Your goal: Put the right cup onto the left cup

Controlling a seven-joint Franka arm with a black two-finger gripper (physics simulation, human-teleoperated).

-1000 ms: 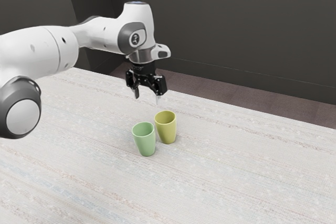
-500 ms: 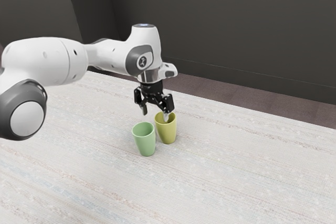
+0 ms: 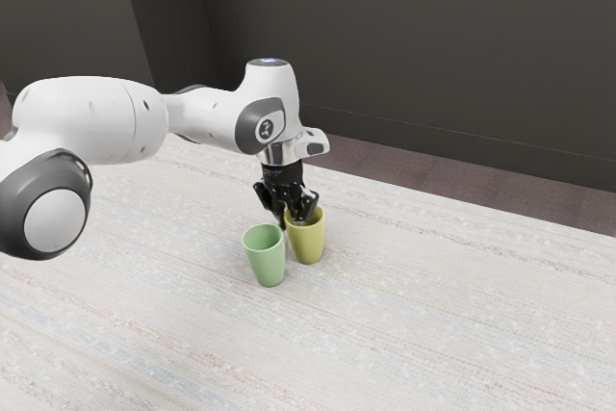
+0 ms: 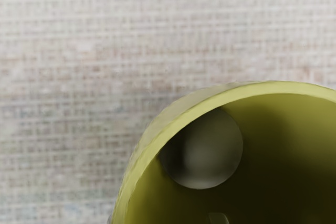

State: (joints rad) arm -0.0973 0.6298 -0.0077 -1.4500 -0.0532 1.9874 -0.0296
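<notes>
The black gripper [image 3: 292, 221] is low over the left, far-side rim of the yellow cup [image 3: 308, 246], the right cup in the exterior view. One finger reaches inside this cup; the other hangs outside its wall, toward the green cup. The fingers stand partly apart, and I see no contact from both sides. Beside it, on the exterior view's left, stands the upright green cup [image 3: 266, 259]. In the wrist view the yellow cup [image 4: 268, 88] shows its rim and dark inside, with a pale fingertip [image 4: 218, 217] inside, away from the wall.
Both cups stand close together on the light woven-patterned table [image 3: 414, 305]. A dark wall [image 3: 433, 55] rises beyond the table's far edge.
My gripper has come down and toward the exterior view's right, to the yellow cup's rim. Its fingers have drawn closer together. Both cups have stayed in place.
</notes>
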